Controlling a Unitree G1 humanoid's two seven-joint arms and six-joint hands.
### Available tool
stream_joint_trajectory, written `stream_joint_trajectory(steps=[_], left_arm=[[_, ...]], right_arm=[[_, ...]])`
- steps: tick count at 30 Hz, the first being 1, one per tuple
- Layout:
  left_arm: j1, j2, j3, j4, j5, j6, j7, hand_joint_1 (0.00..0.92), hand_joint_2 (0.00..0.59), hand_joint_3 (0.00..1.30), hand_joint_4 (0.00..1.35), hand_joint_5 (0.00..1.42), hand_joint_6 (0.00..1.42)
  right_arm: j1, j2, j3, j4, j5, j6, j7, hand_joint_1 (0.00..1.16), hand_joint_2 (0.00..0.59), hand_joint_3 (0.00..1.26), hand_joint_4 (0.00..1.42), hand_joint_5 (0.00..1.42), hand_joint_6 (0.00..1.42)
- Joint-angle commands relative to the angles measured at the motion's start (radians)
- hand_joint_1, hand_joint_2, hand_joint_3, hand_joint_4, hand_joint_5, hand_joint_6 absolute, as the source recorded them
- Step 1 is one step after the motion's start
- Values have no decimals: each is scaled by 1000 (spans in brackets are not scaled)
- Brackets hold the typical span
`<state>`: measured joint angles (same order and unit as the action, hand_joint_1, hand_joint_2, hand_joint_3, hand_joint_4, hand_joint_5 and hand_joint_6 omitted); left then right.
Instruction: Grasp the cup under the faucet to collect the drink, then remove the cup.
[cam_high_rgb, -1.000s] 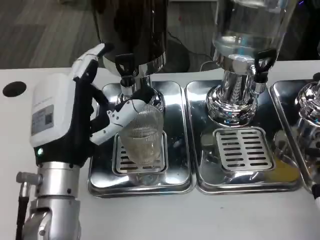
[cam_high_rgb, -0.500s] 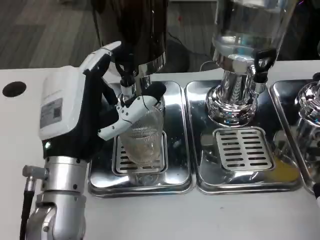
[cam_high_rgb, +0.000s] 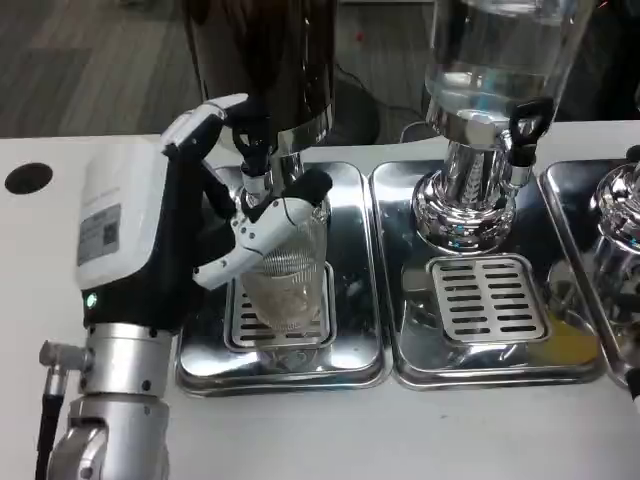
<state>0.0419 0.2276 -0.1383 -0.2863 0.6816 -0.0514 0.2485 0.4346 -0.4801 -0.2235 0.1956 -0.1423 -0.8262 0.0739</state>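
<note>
- The flat white table (cam_high_rgb: 300, 430) carries the whole drinks station, with a small round black hole (cam_high_rgb: 27, 177) near its left edge.
- The tall dark drink dispenser with a chrome base (cam_high_rgb: 265, 60) stands at the back of the left tray; the clear glass dispenser on a polished chrome pedestal (cam_high_rgb: 490, 90) stands behind the middle tray.
- The robot's left hand (cam_high_rgb: 150, 235), white-backed with black and white fingers, sits on its silver forearm (cam_high_rgb: 110, 410) at the left side of the left tray. Its fingers (cam_high_rgb: 250, 235) are at the faucet's black handle, above the cup.
- The shiny rectangular steel drip tray on the left (cam_high_rgb: 355, 300) lies just beside a matching middle steel tray (cam_high_rgb: 400, 360), whose slotted grate (cam_high_rgb: 488, 298) is bare.
- The ribbed clear glass cup (cam_high_rgb: 290, 275) stands upright on the left tray's slotted grate (cam_high_rgb: 240, 330), directly beneath the faucet, with a pale liquid in its lower part.
- The small black-handled faucet (cam_high_rgb: 252, 150) juts from the dark dispenser just above the cup's rim.
</note>
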Motion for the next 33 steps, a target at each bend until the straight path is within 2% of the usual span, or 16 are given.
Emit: stream_joint_trajectory(steps=[1, 12, 33], left_arm=[[41, 5, -12, -4, 3, -17, -13, 64, 73, 395, 371, 927, 1147], [73, 4, -9, -13, 3, -34, -13, 66, 77, 402, 380, 927, 1151], [63, 2, -11, -1, 3, -42, -14, 80, 77, 404, 381, 927, 1136]], right_arm=[[4, 3, -8, -11, 16, -14, 10, 417, 405, 213, 87, 83, 0], [0, 5, -5, -14, 18, -11, 15, 414, 404, 212, 87, 83, 0], [-8, 4, -7, -39, 16, 7, 18, 413, 404, 212, 88, 83, 0]])
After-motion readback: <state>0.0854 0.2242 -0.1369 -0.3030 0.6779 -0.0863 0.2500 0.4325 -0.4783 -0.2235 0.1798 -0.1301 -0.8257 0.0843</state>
